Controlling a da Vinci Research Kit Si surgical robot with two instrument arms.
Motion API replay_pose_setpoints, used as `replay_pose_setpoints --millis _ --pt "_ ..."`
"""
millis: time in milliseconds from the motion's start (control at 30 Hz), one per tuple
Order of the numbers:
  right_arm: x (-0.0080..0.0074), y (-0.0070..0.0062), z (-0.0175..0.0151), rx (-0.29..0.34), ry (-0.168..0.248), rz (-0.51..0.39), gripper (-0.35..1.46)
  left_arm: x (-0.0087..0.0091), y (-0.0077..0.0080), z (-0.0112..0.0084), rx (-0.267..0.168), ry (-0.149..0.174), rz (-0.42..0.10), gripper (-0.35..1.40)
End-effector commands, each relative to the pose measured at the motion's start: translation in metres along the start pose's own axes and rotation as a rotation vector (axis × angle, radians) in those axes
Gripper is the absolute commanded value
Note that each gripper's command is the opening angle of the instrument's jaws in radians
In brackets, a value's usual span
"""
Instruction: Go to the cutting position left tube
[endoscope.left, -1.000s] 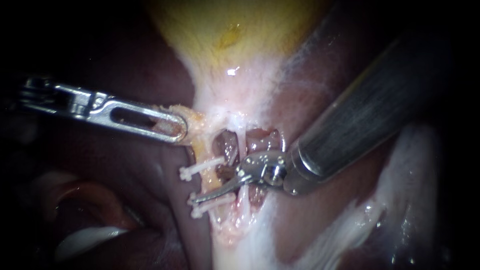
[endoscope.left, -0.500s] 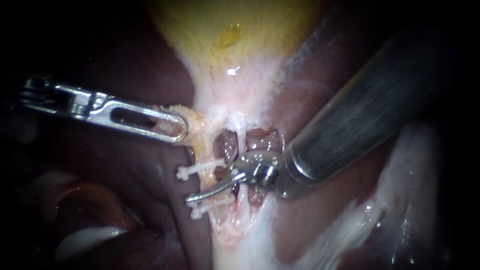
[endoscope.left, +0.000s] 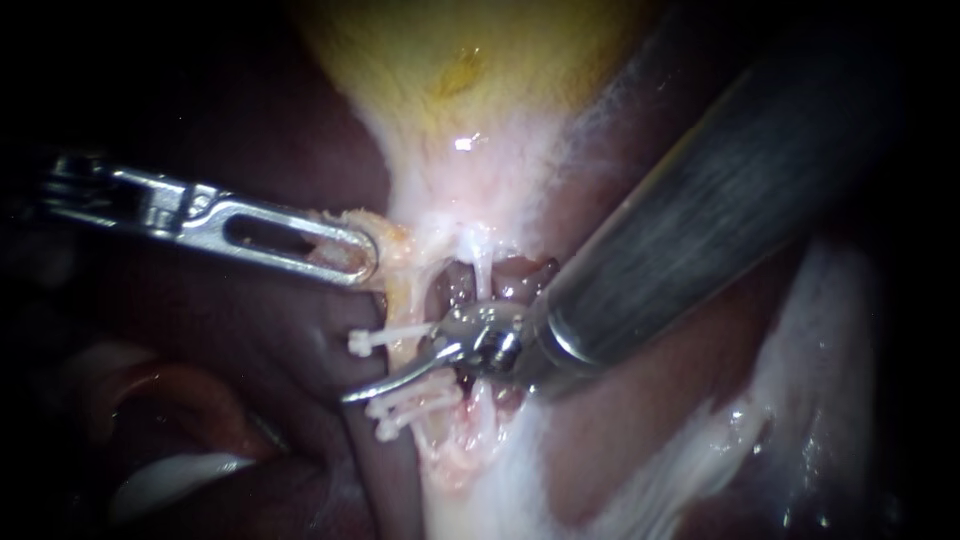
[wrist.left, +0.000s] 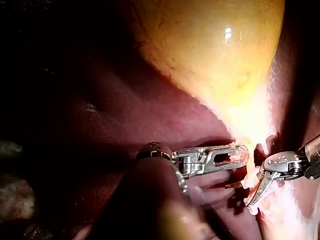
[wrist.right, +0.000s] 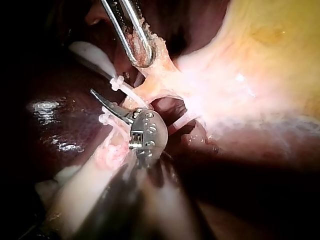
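Note:
The left tube (endoscope.left: 405, 300), a yellowish strand, runs down from the gallbladder (endoscope.left: 470, 70) neck and carries three white clips, an upper clip (endoscope.left: 385, 337) and two lower clips (endoscope.left: 405, 405). My right instrument (endoscope.left: 400, 375) has curved blades. One blade lies across the front of the left tube between the upper and lower clips, and its tip sticks out past the tube. The other blade is mostly hidden behind the tube; in the left wrist view a gap shows between the blades (wrist.left: 245, 195). My left instrument (endoscope.left: 355, 258) is shut on the tissue at the gallbladder neck, just above the upper clip.
A thin white right tube (endoscope.left: 480, 268) stands beside the left one, just above the right instrument's hinge. Dark red liver (endoscope.left: 250, 140) surrounds the site. Pale white tissue (endoscope.left: 500, 480) runs downward below the clips. The right instrument's thick shaft (endoscope.left: 700, 220) covers the upper right.
My right instrument has slid leftward, so its blade tip now reaches well past the left tube between the clips. My left instrument holds still.

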Motion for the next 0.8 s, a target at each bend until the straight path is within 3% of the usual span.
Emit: replay_pose_setpoints --millis 33,300,800 --pt "0.0001 0.0000 0.0001 0.002 0.001 0.001 1.13 0.0000 0.0000 0.0000 0.000 0.000 0.000 -0.35" --pt "0.0003 -0.0001 0.0003 0.012 0.029 0.005 1.11 0.0000 0.0000 0.0000 0.000 0.000 0.000 -0.35" --pt "0.0001 -0.0002 0.0000 0.009 0.034 0.005 1.13 0.0000 0.0001 0.0000 0.001 0.000 0.000 -0.35"
